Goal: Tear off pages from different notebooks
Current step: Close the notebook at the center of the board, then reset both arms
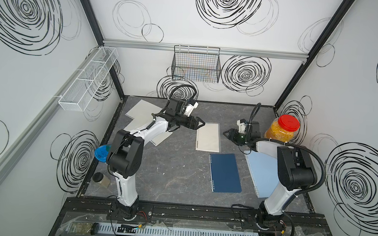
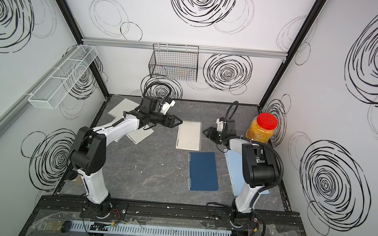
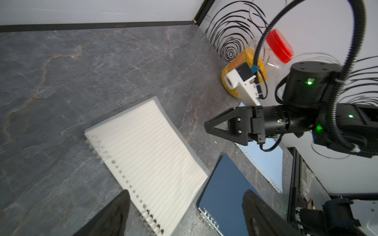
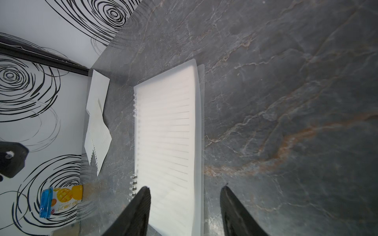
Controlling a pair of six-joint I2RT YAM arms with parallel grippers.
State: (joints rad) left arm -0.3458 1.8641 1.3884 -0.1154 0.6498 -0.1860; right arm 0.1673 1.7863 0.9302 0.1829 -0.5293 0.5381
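Observation:
Three notebooks lie closed on the grey marble table [image 1: 175,168]. The clear-cover notebook [image 1: 208,137] [image 2: 189,135] [image 3: 151,155] [image 4: 167,132] shows cream lined paper. In front of it lies the navy notebook [image 1: 225,173] [image 2: 203,171] [image 3: 225,194], and the light blue notebook [image 1: 262,172] [image 3: 268,161] sits partly under my right arm. Loose pages [image 1: 142,110] [image 2: 140,135] [image 4: 98,114] lie at the back left, beneath my left arm. My left gripper [image 1: 202,123] [image 3: 186,192] hangs open above the clear notebook's spiral edge. My right gripper [image 1: 225,133] [image 4: 185,187] hovers open off its opposite edge. Neither holds anything.
A red-lidded jar [image 1: 281,130] [image 3: 245,67] of yellow contents stands at the back right, close behind my right wrist. A blue-capped bottle [image 1: 101,153] [image 4: 59,200] and a small dark-lidded jar [image 1: 100,178] sit along the left edge. A black wire basket [image 1: 197,64] and a white one [image 1: 89,78] hang on the walls.

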